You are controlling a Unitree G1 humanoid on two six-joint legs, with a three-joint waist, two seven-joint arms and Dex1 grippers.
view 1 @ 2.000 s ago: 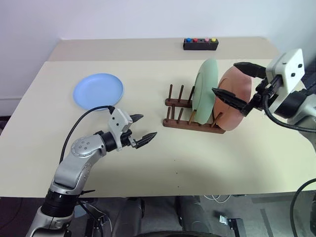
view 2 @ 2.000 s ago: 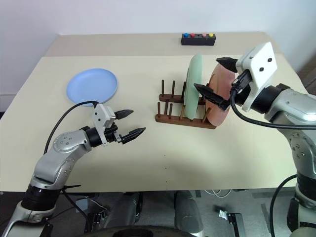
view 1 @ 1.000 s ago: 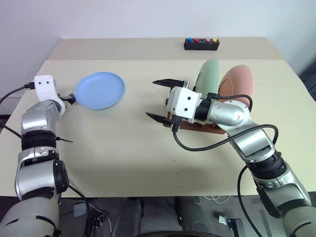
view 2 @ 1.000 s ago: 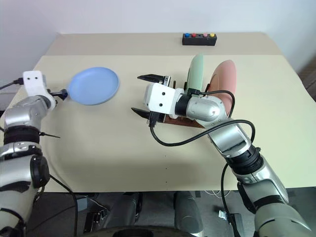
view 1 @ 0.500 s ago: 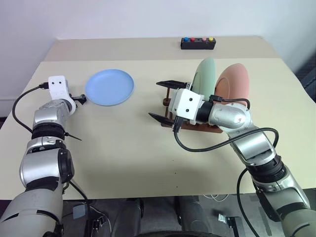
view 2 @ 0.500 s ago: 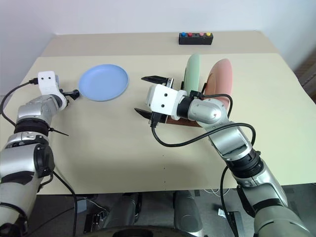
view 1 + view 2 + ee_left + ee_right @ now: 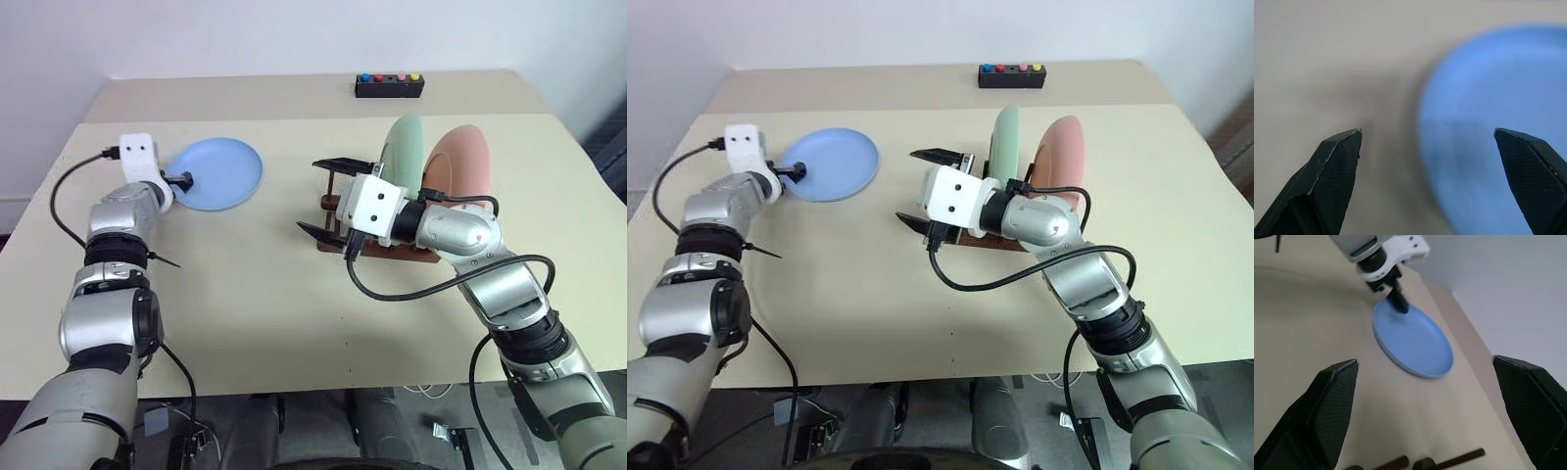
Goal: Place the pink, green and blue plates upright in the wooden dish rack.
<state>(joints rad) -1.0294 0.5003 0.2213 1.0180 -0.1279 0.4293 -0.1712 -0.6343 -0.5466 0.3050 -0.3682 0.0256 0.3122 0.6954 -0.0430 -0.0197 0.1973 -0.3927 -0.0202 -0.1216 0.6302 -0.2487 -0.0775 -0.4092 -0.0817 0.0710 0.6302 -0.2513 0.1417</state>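
Blue plate (image 7: 219, 173) lies flat on the table (image 7: 255, 313), far left, well apart from the wooden dish rack (image 7: 377, 245) at centre-right, where the green plate (image 7: 402, 157) and pink plate (image 7: 458, 168) stand upright side by side. Left gripper (image 7: 182, 179) sits at the plate's left rim, jaws wide, nothing held; the plate lies just right of it, so this arm looks far nearer for the pickup. Right gripper (image 7: 328, 201) hangs in front of the rack's left end, jaws wide and empty, pointing left toward the plate. Left wrist view: plate edge (image 7: 1488, 142) falls between the fingertips (image 7: 1344, 147), one over bare table. Right wrist view shows those fingers against the rim from across the table; whether they touch it, cannot tell
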